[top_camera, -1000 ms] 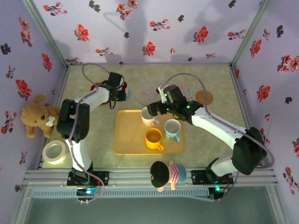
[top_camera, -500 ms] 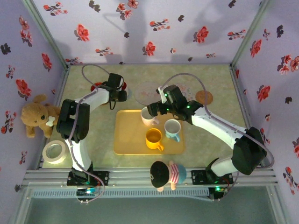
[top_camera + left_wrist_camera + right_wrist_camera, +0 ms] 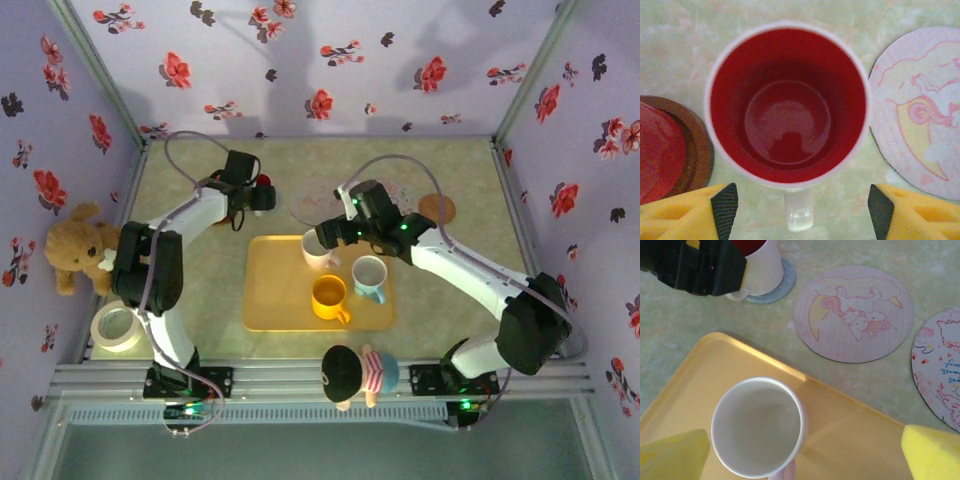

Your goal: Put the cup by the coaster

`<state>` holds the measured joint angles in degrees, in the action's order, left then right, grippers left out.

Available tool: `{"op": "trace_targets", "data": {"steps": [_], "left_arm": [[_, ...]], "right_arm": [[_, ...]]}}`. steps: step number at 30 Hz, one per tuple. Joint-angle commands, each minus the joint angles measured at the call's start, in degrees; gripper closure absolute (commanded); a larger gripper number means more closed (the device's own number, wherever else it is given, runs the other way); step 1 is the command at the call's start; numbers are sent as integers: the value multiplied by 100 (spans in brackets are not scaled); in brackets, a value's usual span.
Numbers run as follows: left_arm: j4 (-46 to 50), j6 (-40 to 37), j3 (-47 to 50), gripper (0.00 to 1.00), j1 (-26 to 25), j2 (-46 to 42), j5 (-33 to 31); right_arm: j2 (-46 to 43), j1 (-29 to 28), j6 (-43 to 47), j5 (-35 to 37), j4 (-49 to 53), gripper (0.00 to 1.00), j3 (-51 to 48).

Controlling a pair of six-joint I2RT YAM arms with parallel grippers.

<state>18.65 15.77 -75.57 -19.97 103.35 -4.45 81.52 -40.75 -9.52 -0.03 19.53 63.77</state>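
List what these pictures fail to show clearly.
Left wrist view: red cup handle, blurred near the bottom edge.
Left wrist view: brown coaster, cut off by the left edge, partly under something red that cannot be identified.
Right wrist view: white cup handle, cut off by the bottom edge.

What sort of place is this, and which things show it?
Probably a staged robot test booth: flowered walls around the table, two arms bolted to a metal rail, a teddy bear as prop.

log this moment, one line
left gripper open, clear of red cup | red cup upright by pink coaster | right gripper open over white cup on tray
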Motion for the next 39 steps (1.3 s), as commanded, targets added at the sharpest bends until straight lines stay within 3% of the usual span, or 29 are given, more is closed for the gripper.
{"op": "trace_targets", "data": {"steps": [1,9,19,32,39], "left_arm": [[155,-29,-10,19,25,-535,-105],[416,-275,12,0,-24,-1633,-50],[980,-595,411,0,-112,-3231,605],[1740,-1217,1627,0,-174,-5101,1722],[1961,-1525,2250,0,-205,-5819,2382]], "right_arm": [[-252,33,152,20,328,1,250],[-486,37,83,-105,887,1,402],[-719,-55,97,-390,1967,1,672],[-1186,-504,-275,-14,2921,1,685],[-1558,-906,-639,87,3244,6,380]]}}
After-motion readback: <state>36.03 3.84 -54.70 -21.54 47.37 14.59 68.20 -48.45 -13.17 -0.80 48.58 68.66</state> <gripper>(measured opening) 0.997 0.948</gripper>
